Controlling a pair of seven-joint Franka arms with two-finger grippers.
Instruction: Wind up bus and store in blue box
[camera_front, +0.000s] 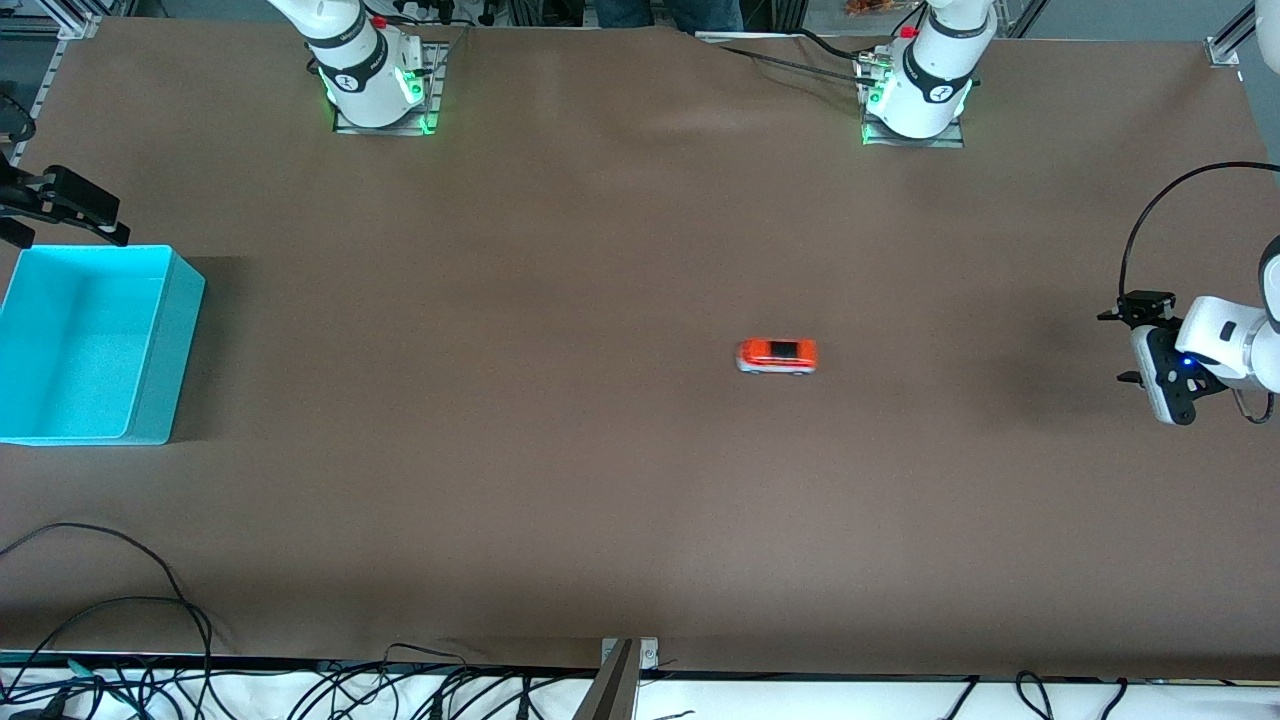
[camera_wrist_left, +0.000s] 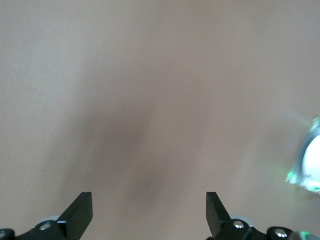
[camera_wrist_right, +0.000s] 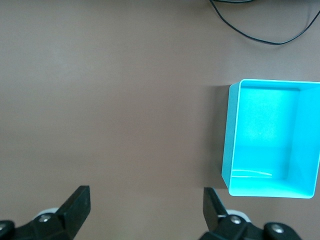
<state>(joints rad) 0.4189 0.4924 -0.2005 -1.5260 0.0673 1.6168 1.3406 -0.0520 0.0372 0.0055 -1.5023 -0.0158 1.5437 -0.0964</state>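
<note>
The small orange bus (camera_front: 777, 356) with a dark roof panel stands on its wheels on the brown table, somewhat toward the left arm's end. The blue box (camera_front: 168, 350) sits open and empty at the right arm's end; it also shows in the right wrist view (camera_wrist_right: 227, 150). My left gripper (camera_front: 1115, 347) hangs open and empty over the table's left-arm end, well apart from the bus; in the left wrist view (camera_wrist_left: 149, 210) it is over bare table. My right gripper (camera_front: 65, 212) is open and empty, up over the table just past the box's rim; in the right wrist view (camera_wrist_right: 146, 205) it is over bare table.
The arm bases (camera_front: 375, 80) (camera_front: 915, 95) stand along the table edge farthest from the front camera. Loose cables (camera_front: 150, 620) lie along the nearest edge, with a metal bracket (camera_front: 622, 680) at its middle. A cable (camera_wrist_right: 260, 35) shows in the right wrist view.
</note>
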